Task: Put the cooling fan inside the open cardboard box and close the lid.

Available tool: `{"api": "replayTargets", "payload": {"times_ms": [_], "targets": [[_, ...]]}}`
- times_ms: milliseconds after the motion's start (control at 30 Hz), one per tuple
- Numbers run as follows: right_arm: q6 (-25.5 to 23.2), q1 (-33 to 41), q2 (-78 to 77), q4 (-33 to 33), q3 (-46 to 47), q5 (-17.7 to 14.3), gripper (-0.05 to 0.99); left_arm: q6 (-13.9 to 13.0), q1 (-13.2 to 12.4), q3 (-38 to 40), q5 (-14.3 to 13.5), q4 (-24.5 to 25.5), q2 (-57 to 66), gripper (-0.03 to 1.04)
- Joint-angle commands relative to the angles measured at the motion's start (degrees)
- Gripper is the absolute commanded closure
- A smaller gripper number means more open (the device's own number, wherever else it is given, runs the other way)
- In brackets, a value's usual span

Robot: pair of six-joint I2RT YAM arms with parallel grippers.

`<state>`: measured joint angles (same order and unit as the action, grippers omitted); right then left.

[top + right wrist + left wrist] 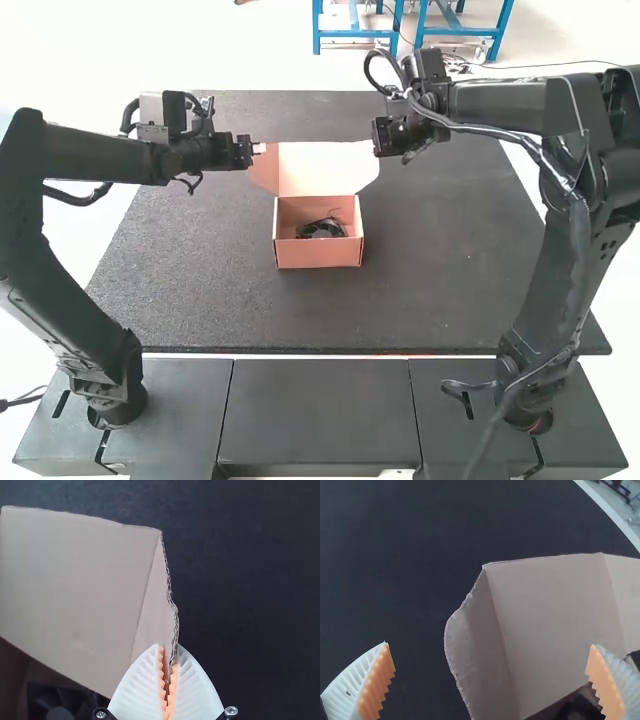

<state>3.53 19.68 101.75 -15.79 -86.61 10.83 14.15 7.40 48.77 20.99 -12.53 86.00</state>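
Observation:
The small cardboard box (318, 245) stands open mid-mat with the black cooling fan (322, 229) lying inside it. Its lid (315, 165) is raised behind the opening. My right gripper (379, 148) is at the lid's right end; in the right wrist view it (167, 682) is shut on the edge of the lid's side flap (159, 615), with the fan (52, 702) dark below. My left gripper (257, 149) is at the lid's left end, open, and the left side flap (475, 660) lies between its white ribbed fingers (372, 680) without touching them.
A black rubber mat (180, 260) covers the table, with open room on all sides of the box. The mat's front edge (350, 352) runs above the arm bases.

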Motion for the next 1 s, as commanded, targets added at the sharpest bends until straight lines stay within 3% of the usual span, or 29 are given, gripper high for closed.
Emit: {"api": "replayTargets", "payload": {"times_ms": [0, 300, 400, 500, 600, 833, 967], "targets": [[1.3, -1.6, -2.8, 0.1, -0.2, 0.7, 0.95, -0.6, 0.0, 2.5, 0.0, -0.5, 0.9, 0.15], [1.4, -2.2, -2.8, 0.2, -0.1, 1.7, 0.95, -3.2, -0.3, 3.2, 0.5, 2.7, 1.2, 0.21], [1.4, -2.0, -2.8, 0.3, 0.1, 1.9, 0.95, -3.3, -0.3, 3.3, 1.0, 2.8, 1.2, 0.36], [1.2, -1.8, -2.8, 0.7, 0.1, 1.9, 0.95, -3.3, -0.1, 3.3, 1.6, 3.3, 1.2, 0.36], [1.2, -1.8, -2.8, 0.7, 0.1, 1.9, 0.95, -3.3, -0.3, 3.0, 2.1, 3.2, 1.4, 0.5], [1.2, -1.8, -2.8, 0.6, 0.2, 2.3, 0.95, -2.9, -0.4, 2.6, 3.9, 1.9, 2.8, 0.7], [1.2, -1.8, -2.8, 0.6, 0.2, 2.5, 0.95, -2.6, -0.4, 2.9, 4.0, 1.6, 4.3, 0.7]]}}
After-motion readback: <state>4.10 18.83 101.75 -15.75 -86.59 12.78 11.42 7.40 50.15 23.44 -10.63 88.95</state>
